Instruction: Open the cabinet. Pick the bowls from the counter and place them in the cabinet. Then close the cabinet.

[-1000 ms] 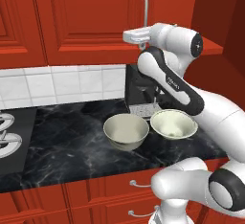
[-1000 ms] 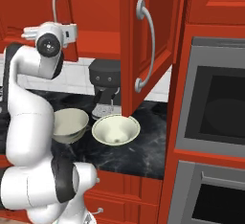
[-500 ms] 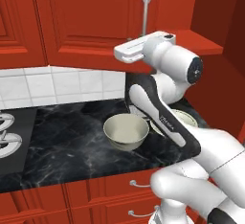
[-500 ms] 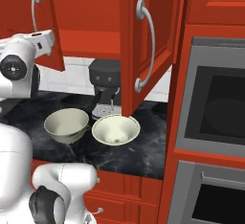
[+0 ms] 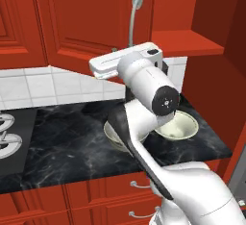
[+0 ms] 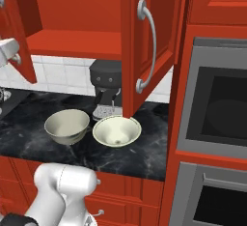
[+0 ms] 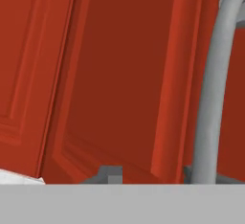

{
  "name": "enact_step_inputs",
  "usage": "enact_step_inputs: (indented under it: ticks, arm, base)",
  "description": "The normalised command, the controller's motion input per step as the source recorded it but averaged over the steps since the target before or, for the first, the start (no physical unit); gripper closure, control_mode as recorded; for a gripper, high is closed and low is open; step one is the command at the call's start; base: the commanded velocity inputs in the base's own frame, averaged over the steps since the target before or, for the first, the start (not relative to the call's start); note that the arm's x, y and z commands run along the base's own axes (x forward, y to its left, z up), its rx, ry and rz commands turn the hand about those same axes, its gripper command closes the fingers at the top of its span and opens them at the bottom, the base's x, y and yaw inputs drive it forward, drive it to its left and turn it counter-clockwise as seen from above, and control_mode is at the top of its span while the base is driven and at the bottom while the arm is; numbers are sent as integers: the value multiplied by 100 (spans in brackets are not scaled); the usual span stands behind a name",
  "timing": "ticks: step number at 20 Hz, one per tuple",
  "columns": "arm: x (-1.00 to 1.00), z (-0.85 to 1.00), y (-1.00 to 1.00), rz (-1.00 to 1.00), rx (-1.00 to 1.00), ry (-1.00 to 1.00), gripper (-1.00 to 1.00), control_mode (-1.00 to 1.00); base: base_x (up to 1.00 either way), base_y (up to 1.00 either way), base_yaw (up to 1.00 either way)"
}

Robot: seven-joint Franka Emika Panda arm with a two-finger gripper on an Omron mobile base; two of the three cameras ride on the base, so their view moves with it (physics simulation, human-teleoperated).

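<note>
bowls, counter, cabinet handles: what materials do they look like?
Bowls: likely glazed ceramic, smooth cream.
Counter: looks like polished black marble with thin white veins.
Cabinet handle: probably brushed metal, plain grey.

The white arm (image 5: 144, 137) rose from the lower right of the left base view, bent sharply at a dark elbow joint, and carried its hand (image 5: 122, 60) high and level, pointing at the cabinet door. In the hand view, the gripper (image 7: 148, 175) showed two grey fingertips (image 7: 109, 174) standing apart, nothing between them.
</note>
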Motion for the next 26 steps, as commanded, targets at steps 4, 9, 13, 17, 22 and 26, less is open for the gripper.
enact_step_inputs:
  ticks: [4, 9, 13, 17, 22, 26]
  arm:
    - [-43, 0, 100, -20, 0, 10, 100, -100]
    - [-28, 0, 100, -22, 0, 16, 100, -100]
    - [-25, -1, 100, -22, 0, 15, 100, -100]
    - [-56, -2, 64, -13, 3, 6, -100, -100]
    - [-98, 0, -46, -3, 11, -14, -100, -100]
    - [-100, 0, -1, 3, 8, -31, -100, -100]
  base:
    - [0, 0, 0]
    - [0, 0, 0]
    - [0, 0, 0]
    - [0, 0, 0]
    - [0, 0, 0]
    - [0, 0, 0]
